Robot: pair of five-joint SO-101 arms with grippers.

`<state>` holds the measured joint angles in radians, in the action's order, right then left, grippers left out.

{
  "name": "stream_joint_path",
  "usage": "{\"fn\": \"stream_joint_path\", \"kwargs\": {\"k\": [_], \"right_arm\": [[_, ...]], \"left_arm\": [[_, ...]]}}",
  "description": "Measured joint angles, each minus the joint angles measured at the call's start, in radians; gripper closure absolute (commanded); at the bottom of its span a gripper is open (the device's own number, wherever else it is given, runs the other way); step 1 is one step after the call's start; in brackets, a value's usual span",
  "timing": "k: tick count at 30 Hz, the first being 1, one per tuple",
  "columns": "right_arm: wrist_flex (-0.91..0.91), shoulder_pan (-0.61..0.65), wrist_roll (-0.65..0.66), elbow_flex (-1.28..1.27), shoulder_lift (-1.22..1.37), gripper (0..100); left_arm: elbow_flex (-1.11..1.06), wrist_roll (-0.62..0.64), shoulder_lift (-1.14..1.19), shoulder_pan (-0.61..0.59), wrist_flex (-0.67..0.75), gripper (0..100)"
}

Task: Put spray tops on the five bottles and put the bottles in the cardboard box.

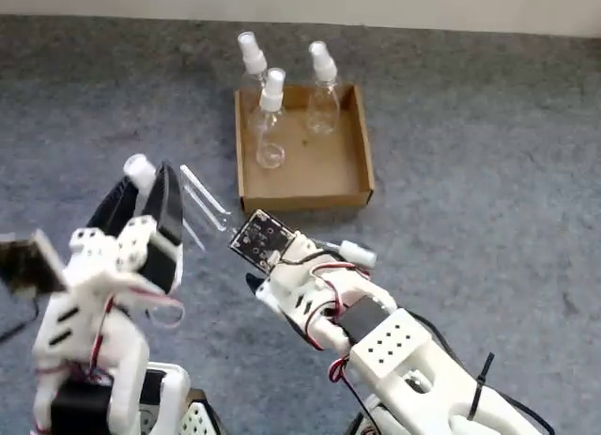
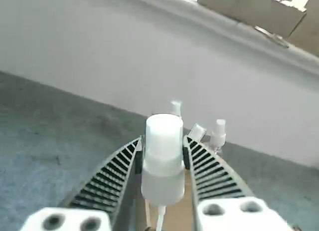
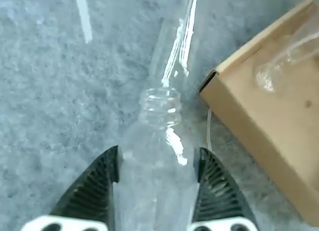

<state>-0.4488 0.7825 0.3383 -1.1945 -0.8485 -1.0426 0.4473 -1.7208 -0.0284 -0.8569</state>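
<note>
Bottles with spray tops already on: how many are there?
3. Two bottles stand in the box: one near its left wall, one near the back wall. A third bottle stands at the box's far left corner; inside or just behind, I cannot tell.

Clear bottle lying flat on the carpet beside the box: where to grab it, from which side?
Probably mid-body, straight down from above, closing across its width. The lying bottle is a cylinder flat on the carpet, both long sides exposed and clear of the cardboard box. Which end is the neck is hard to tell.
</note>
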Motion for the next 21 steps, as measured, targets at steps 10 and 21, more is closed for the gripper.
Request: {"fn": "stream_joint_path", "kwargs": {"k": [10, 21], "right_arm": [[0.341, 0.041, -0.08, 0.0, 0.089, 99.5], [0.434, 0.072, -0.04, -0.014, 0.238, 99.5]], "left_arm": [[-0.034, 0.006, -0.095, -0.005, 0.006, 100], [-0.034, 0.106, -0.095, -0.127, 0.006, 100]]}}
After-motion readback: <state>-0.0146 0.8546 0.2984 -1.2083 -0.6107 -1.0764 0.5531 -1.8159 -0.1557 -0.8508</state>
